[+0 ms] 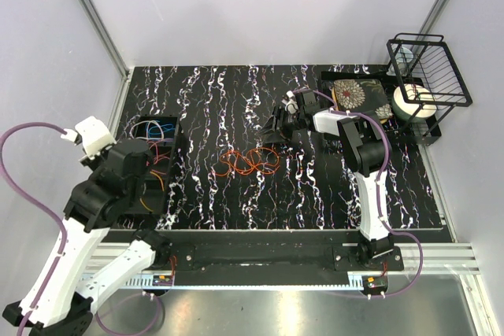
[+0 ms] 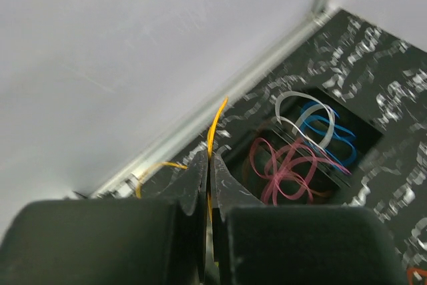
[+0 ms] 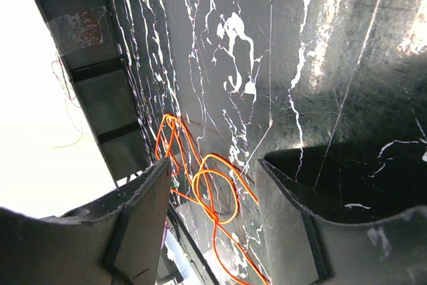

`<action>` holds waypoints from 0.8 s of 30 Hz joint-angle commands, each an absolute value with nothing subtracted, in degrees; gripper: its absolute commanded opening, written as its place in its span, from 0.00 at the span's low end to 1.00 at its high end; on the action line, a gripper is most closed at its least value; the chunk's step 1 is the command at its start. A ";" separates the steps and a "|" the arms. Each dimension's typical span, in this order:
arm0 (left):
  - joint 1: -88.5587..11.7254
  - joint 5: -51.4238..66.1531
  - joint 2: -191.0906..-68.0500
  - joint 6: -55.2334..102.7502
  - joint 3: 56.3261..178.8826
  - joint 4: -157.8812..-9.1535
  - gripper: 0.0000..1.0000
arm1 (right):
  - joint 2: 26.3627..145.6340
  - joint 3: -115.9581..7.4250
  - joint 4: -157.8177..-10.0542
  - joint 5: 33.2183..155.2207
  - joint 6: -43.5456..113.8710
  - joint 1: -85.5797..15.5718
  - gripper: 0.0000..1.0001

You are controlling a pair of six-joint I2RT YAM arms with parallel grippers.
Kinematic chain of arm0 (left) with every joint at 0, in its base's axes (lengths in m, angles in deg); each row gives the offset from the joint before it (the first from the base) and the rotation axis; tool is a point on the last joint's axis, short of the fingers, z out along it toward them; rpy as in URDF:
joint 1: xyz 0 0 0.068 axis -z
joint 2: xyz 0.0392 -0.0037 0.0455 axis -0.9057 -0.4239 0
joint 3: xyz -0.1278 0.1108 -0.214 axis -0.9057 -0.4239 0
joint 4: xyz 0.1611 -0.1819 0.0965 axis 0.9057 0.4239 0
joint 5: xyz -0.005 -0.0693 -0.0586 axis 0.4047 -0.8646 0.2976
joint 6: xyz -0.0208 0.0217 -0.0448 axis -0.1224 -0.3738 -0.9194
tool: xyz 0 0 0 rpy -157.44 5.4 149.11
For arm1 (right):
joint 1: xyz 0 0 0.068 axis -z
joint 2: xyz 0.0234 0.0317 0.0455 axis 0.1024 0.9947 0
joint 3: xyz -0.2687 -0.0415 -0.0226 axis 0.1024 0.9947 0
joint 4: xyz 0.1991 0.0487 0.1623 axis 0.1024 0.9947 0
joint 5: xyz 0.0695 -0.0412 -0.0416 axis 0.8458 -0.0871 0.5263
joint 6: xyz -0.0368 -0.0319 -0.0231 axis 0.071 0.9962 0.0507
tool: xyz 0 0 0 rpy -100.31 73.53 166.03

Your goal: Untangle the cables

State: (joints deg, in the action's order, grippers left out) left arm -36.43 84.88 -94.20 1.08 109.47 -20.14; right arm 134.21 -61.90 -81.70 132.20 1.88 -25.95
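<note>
**Left fingers** (image 2: 200, 179): pressed together on the yellow cable (image 2: 215, 125), no gap showing. A short length of it stands up from the tips, and a second length arcs off to one side. They are held above the near corner of the box (image 1: 157, 120), close to the side wall.

**Right fingers** (image 3: 143, 213): spread wide and holding nothing. They hover over the counter (image 1: 315, 186), with the orange cable (image 3: 200, 188) lying on the surface below the gap.

**Yellow cable:** thin, light and limp. Judged likely to slip through a loose pinch, so it is best held on a single strand. Whether its far end is caught among the others cannot be told.

**Red cable** (image 2: 287, 171), **blue cable** (image 2: 330, 128), **pale cable** (image 2: 293, 108): all inside the box, in loose loops that overlap one another. The pale one crosses the blue, and the red sits just beside them. They look soft and springy, with almost no weight. A pull on one would probably drag its neighbours along, so each is best taken at a free outer arc, away from the crossings.

**Orange cable:** several loops lying flat at mid-counter, well apart from the box. It looks flexible and a little slick. Best taken where one loop stands clear of the rest, rather than through the stack.
</note>
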 commanded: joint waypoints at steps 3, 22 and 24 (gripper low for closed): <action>-36.62 73.03 -94.77 -7.72 107.66 -18.75 0.00 | 137.46 -61.25 -76.80 126.74 5.15 -27.06 0.61; -36.70 62.47 -75.00 -39.09 88.07 -12.59 0.00 | 137.28 -61.34 -76.71 126.92 5.33 -26.97 0.61; -36.70 63.69 -72.98 -40.15 86.49 -11.90 0.00 | 137.28 -61.25 -76.62 127.01 5.15 -27.06 0.61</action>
State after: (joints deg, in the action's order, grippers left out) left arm -36.51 61.89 -76.78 -31.88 88.66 -12.90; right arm 134.21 -61.94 -81.66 132.23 2.12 -25.97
